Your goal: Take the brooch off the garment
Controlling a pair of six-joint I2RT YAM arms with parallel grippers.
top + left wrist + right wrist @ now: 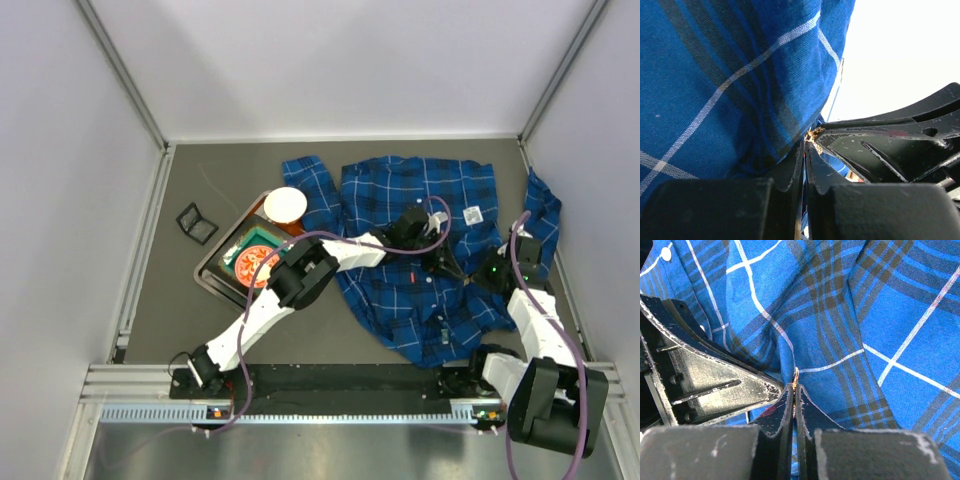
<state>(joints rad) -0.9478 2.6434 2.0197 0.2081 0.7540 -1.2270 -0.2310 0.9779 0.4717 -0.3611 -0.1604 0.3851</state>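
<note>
Brooch (812,134) on garment (420,195) fold, right of surface (180,300) centre. Tray (212,278) just beside garment's 9 o'clock edge. Left pincer (448,264) closed, tips at brooch. Right pincer (474,274) closed, nipping brooch. Garment's 3 o'clock edge at wall (600,200); open surface strip at 12 o'clock.

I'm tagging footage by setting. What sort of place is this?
Probably a lab robot test cell: blank white walls on aluminium posts, a grey table, and two arms mounted on a rail at its near edge.
</note>
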